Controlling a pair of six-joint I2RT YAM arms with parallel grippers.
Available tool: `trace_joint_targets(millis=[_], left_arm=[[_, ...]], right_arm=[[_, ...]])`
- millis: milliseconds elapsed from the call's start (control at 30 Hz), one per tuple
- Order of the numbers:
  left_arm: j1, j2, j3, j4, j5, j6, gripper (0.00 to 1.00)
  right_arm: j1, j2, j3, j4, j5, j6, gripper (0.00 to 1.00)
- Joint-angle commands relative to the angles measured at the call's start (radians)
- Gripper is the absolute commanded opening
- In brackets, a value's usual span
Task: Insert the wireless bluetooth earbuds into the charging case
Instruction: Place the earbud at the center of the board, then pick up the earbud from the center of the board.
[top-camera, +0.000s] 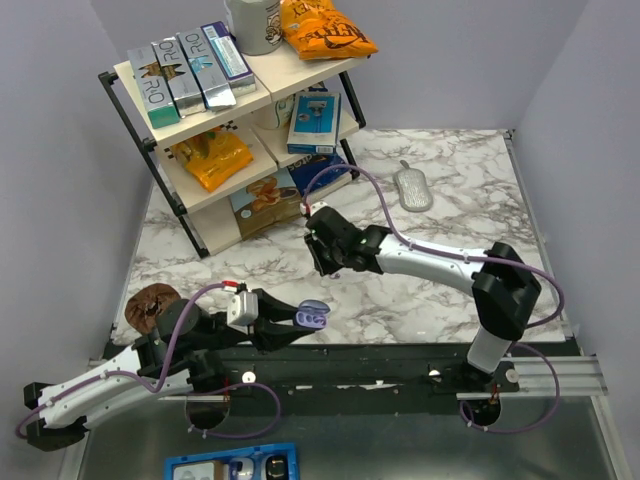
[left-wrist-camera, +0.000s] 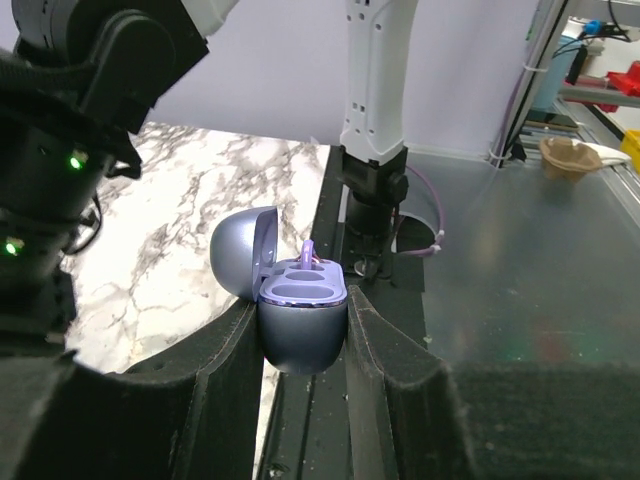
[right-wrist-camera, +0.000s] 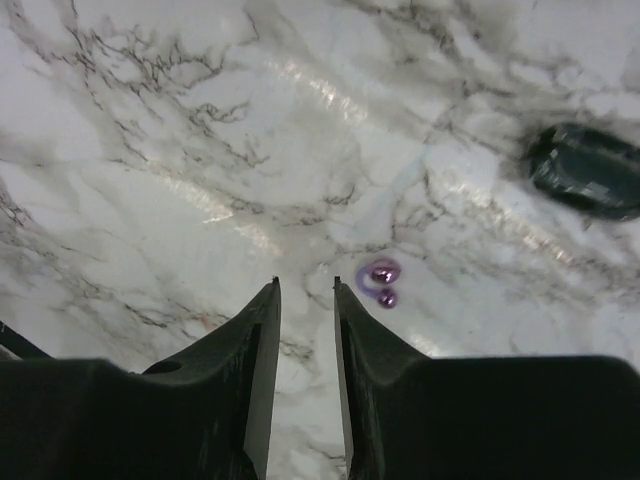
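Note:
My left gripper (left-wrist-camera: 303, 335) is shut on the lavender charging case (left-wrist-camera: 303, 320) and holds it above the table's near edge; the case also shows in the top view (top-camera: 312, 317). Its lid (left-wrist-camera: 240, 255) is open. A purple piece (left-wrist-camera: 308, 255) stands up from the far socket and the near socket is empty. My right gripper (right-wrist-camera: 305, 285) is open and empty, low over the marble at mid-table (top-camera: 325, 252). A translucent purple earbud (right-wrist-camera: 378, 280) lies on the marble just right of its right fingertip. The black earbuds are not in view.
A dark glossy oval object (right-wrist-camera: 585, 170) lies on the marble to the far right of the right gripper. A shelf rack (top-camera: 230, 110) with boxes and snack bags stands at the back left. A grey oval object (top-camera: 412, 187) lies at the back. A brown object (top-camera: 150, 305) sits at the left edge.

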Motion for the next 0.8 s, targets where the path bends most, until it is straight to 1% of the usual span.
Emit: trace_joint_targets(millis=[0, 200, 400, 767], left_arm=[[0.0, -0.01, 0.002, -0.021, -0.065, -0.008, 0.0], [0.0, -0.016, -0.003, -0.018, -0.074, -0.014, 0.0], [0.0, 0.002, -0.007, -0.006, -0.07, -0.01, 0.0], [0.0, 0.012, -0.007, -0.006, -0.071, -0.016, 0.0]], right_arm=[[0.027, 0.039, 0.01, -0.122, 0.104, 0.262, 0.34], [0.031, 0.092, 0.023, -0.169, 0.132, 0.271, 0.39], [0.031, 0.125, 0.01, -0.14, 0.129, 0.261, 0.39], [0.03, 0.194, 0.062, -0.131, 0.155, 0.208, 0.4]])
